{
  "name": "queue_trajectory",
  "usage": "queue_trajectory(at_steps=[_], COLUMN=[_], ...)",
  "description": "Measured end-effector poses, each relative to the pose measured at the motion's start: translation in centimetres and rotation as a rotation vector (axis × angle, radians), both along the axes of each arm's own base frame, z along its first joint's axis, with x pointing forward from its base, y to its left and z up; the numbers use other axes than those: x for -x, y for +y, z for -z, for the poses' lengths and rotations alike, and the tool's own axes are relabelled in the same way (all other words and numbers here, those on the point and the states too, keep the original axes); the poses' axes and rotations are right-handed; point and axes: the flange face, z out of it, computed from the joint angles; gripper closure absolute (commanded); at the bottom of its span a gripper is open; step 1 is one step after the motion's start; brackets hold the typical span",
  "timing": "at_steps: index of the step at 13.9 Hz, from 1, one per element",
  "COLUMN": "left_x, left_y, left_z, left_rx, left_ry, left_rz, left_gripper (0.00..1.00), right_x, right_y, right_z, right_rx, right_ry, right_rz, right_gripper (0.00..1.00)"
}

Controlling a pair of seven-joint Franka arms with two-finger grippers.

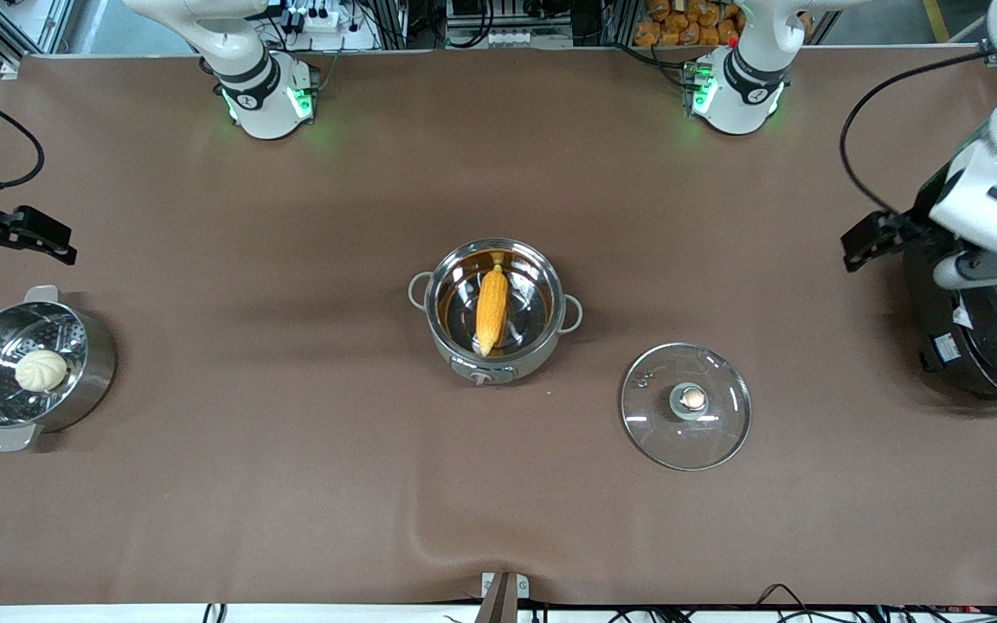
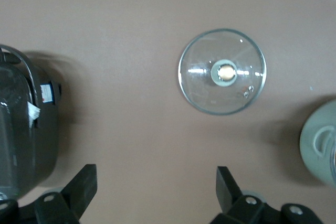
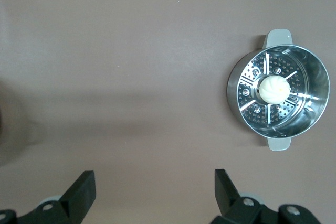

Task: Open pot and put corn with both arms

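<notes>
The steel pot (image 1: 526, 361) stands open at the table's middle with the yellow-orange corn (image 1: 492, 318) lying inside it. Its glass lid (image 1: 686, 407) with the copper knob lies flat on the table, nearer the front camera and toward the left arm's end; it also shows in the left wrist view (image 2: 222, 72), where the pot's edge (image 2: 319, 148) shows too. My left gripper (image 1: 864, 240) is open and empty, up in the air beside the black cooker; its fingers (image 2: 84, 186) stand wide apart. My right gripper (image 1: 47, 237) is open and empty above the table by the steamer pot.
A steel steamer pot (image 1: 93, 350) with a white bun (image 1: 41, 369) stands at the right arm's end and shows in the right wrist view (image 3: 316, 74). A large black cooker (image 1: 983, 346) stands at the left arm's end, also in the left wrist view (image 2: 21, 140).
</notes>
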Motion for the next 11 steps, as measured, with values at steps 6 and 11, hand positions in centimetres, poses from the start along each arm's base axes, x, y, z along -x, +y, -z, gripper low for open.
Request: queue_trajectory(at_steps=[6,11], left_x=[3.5,4.0], left_y=[-1.5,-2.6], left_z=[-3.9,-4.4], left_rx=[0.015,0.014], left_ry=[0.131,0.137], left_rz=[0.102,0.138], left_gripper=[0.0,0.0], right_x=[0.1,0.2], right_y=[0.1,0.3], right_z=[-2.3,-2.4], right_rx=[0.001,-0.002], right_ry=[-0.037,-0.031], right_rz=[-0.002,0.012], right_gripper=[0.0,0.0])
